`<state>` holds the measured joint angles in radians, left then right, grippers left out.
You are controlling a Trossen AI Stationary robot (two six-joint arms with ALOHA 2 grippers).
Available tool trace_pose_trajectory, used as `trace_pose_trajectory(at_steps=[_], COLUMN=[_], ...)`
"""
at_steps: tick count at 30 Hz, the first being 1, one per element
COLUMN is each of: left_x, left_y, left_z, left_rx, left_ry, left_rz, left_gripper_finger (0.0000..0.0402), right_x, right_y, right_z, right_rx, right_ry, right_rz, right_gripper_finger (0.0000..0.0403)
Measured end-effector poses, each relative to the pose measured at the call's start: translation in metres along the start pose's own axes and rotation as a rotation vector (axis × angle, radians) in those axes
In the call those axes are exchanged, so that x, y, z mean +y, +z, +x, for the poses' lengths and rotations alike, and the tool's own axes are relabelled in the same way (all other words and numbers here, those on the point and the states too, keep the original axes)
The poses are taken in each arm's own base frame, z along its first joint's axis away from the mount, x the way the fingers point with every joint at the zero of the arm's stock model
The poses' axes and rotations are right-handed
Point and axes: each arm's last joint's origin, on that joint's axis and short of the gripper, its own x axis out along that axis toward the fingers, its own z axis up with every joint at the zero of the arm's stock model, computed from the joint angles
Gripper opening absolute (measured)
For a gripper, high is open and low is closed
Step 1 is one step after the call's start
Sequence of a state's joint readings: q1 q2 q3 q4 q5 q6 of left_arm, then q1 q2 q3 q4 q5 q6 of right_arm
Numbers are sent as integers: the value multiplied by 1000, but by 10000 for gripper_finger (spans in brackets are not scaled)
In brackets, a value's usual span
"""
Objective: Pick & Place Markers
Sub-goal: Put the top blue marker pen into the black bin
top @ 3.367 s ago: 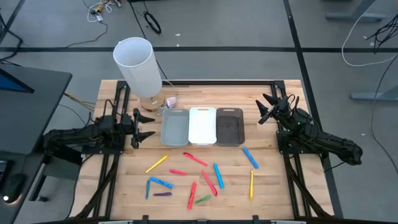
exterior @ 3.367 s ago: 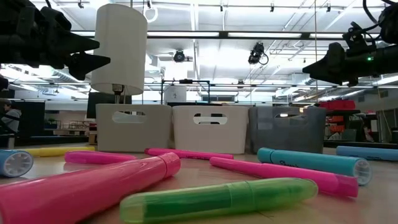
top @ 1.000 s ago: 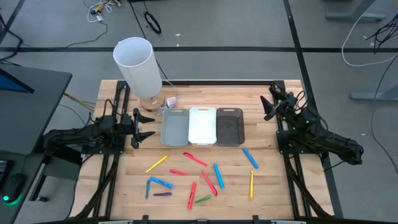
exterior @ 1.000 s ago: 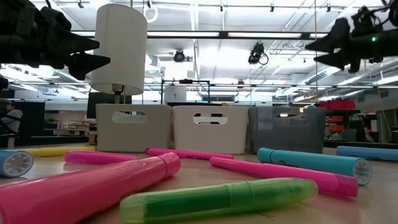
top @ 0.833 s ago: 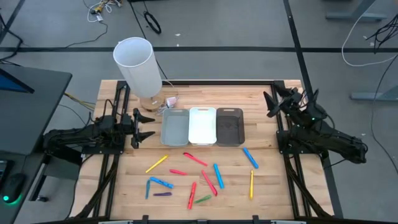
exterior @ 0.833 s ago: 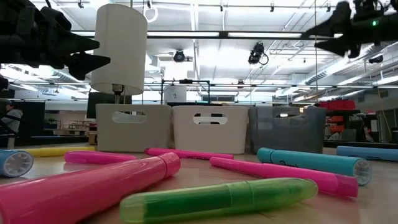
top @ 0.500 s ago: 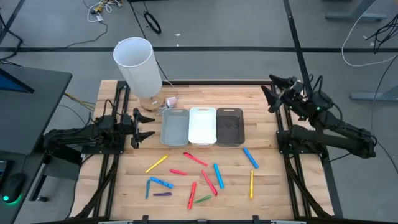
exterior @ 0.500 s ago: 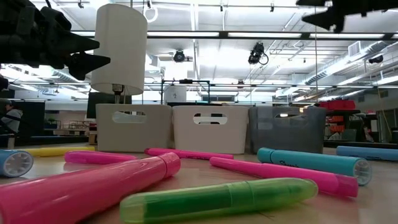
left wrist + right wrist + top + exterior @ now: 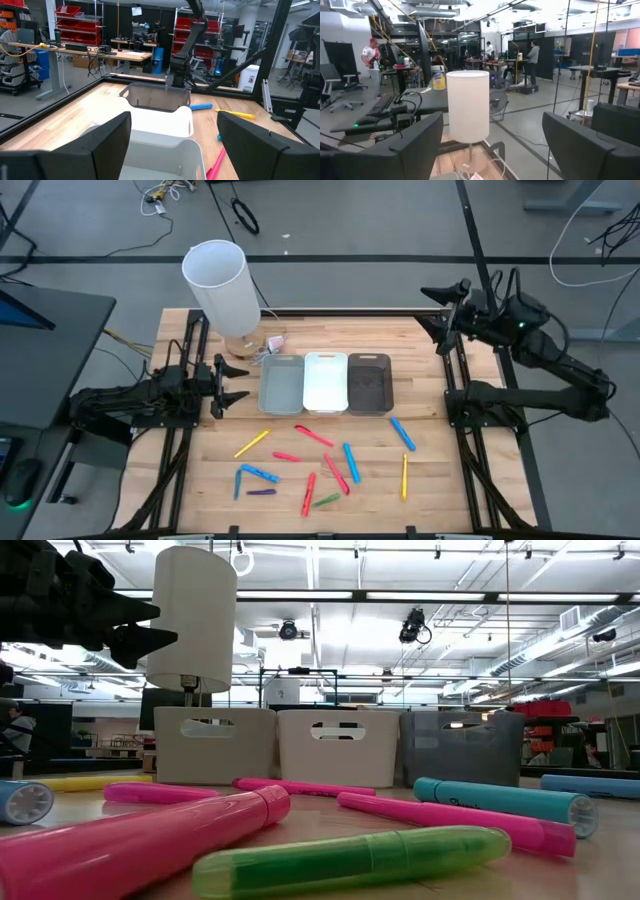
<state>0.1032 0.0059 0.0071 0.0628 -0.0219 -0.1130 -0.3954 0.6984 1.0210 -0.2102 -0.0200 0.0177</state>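
Observation:
About a dozen markers lie flat on the near half of the wooden table, among them a yellow one point(image 9: 252, 443), a red one point(image 9: 314, 436), a blue one point(image 9: 402, 433) and a green one point(image 9: 326, 500). In the low view a pink marker point(image 9: 130, 850) and a green marker point(image 9: 350, 860) lie closest. My left gripper point(image 9: 234, 384) point(image 9: 155, 625) point(image 9: 174, 117) hovers open, left of the three bins. My right gripper point(image 9: 436, 308) point(image 9: 492, 120) is open, raised high over the table's far right corner and out of the low view. Neither touches anything.
Three small bins stand in a row at mid-table: light grey point(image 9: 281, 383), white point(image 9: 326, 382), dark grey point(image 9: 369, 383). A tall white cylindrical lamp point(image 9: 220, 285) point(image 9: 468, 105) stands at the far left. Bare wood lies near the left and right edges. People show in the room beyond.
My right gripper has risen steadily, leaving the low view through its top, and has drifted toward the table's far right corner. It has stayed open. The left arm and the markers have kept still.

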Motion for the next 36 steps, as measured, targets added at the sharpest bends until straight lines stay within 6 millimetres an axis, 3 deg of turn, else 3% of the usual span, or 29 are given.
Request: trace_pose_trajectory(at_steps=[16, 24, 36], left_x=[0, 0, 0], left_y=[0, 0, 0], left_z=[0, 0, 0], left_rx=[0, 0, 0], left_ry=[0, 0, 0], left_rz=[0, 0, 0], left_gripper_finger=[303, 303, 303], right_x=[-2, 0, 31], right_y=[67, 76, 75], right_z=[16, 25, 42], right_rx=[127, 219, 332], right_ry=[-126, -248, -349], right_rz=[181, 315, 463], right_gripper_finger=[343, 343, 343])
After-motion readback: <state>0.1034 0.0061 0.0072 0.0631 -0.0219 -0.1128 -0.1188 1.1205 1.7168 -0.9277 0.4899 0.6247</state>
